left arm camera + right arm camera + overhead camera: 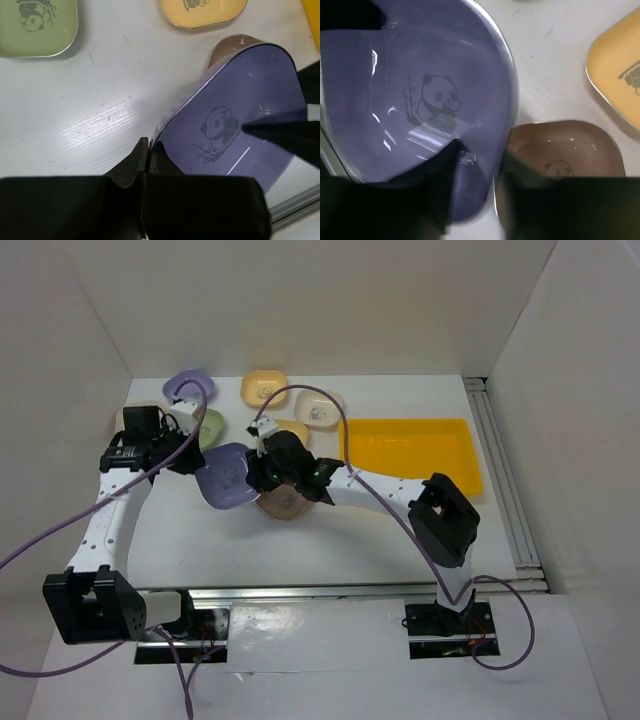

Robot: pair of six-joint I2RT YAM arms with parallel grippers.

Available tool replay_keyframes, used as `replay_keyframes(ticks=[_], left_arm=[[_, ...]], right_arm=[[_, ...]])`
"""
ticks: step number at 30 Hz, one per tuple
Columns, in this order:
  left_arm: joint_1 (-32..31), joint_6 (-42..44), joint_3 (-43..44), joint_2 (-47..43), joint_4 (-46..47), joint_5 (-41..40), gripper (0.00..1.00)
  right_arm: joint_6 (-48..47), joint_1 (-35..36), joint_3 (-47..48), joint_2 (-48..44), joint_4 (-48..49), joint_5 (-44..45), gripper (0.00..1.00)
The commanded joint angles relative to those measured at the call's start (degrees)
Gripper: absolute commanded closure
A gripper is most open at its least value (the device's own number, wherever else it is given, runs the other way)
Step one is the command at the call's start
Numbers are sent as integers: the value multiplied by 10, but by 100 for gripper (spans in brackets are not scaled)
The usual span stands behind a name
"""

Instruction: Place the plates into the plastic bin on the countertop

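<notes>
nothing lies in the plastic bin by the countertop's right edge, so we judge every plate is left to place. our left gripper pinches the rim of the lavender plate, which is tilted up near the countertop's middle. our right gripper straddles its opposite rim, jaws apart. most of the other plates lie toward the far edge.

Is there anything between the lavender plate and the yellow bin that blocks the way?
Only the right arm itself: it reaches across from the side of the bin, and its fingers straddle one rim of the lavender plate. A brown plate lies flat beside that rim. The left fingers are shut on the opposite rim.
</notes>
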Motion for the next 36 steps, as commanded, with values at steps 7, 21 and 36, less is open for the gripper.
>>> replay_keyframes(ticks=[7,21,36], left_arm=[[-54,-35,53,17,-3,25,79],[-123,-66,146,145,32,28,0],[-176,-31,116,298,106,-26,1]], right_arm=[[-5,1,11,-23,1,139,100],[-24,-319,-109,-230,-152,99,100],[-76,-462,-126,-103,-151,-15,100]])
